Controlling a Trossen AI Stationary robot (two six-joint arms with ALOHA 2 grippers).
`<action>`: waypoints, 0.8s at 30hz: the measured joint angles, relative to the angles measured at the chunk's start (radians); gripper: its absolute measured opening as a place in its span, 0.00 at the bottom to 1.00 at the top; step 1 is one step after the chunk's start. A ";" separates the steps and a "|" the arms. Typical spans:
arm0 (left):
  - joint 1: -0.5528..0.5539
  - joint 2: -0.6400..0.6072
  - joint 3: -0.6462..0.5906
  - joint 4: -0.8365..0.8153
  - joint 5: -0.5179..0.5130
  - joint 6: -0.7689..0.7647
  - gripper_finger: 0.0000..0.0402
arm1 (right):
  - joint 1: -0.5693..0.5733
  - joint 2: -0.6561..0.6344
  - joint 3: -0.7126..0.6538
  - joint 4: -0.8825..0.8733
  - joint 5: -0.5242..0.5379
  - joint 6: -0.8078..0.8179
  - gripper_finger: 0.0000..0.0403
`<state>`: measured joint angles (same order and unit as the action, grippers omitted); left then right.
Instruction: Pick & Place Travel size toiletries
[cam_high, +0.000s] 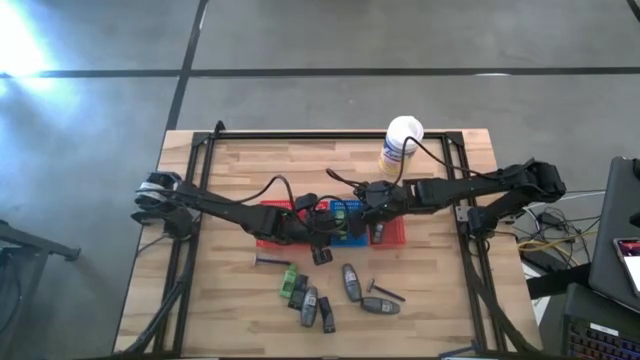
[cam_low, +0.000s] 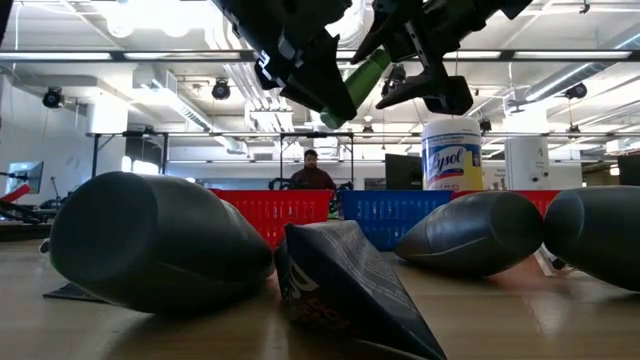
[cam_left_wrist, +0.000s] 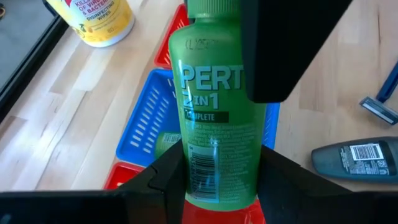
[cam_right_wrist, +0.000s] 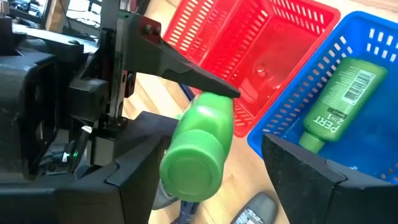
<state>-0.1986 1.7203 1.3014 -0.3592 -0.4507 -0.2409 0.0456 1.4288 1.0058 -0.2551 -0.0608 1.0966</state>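
green bottle (cam_left_wrist: 217, 118): PERT 2IN1 | white tub (cam_low: 452, 155): Lysol

Bright green bottle (cam_left_wrist: 217, 106) (white lettering); red basket (cam_right_wrist: 261, 43); blue basket (cam_right_wrist: 367, 143); dark grey tubes (cam_high: 350, 281); yellow-labelled white tub (cam_high: 400, 146).

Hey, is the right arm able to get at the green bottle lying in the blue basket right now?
Probably yes: the right gripper is open, and the bottle in the blue basket lies uncovered, though the left gripper holds another bottle close by.
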 joint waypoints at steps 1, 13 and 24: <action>0.000 0.000 0.000 -0.001 0.000 0.000 0.39 | 0.000 0.000 0.000 0.000 0.000 -0.001 0.67; -0.002 0.000 -0.001 0.002 0.027 -0.003 0.39 | 0.000 0.012 0.000 0.005 0.011 0.003 0.60; -0.002 0.000 -0.001 0.004 0.031 -0.004 0.39 | 0.000 0.014 0.000 0.013 0.016 -0.014 0.50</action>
<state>-0.2005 1.7203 1.3006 -0.3556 -0.4198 -0.2450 0.0456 1.4429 1.0061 -0.2423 -0.0448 1.0829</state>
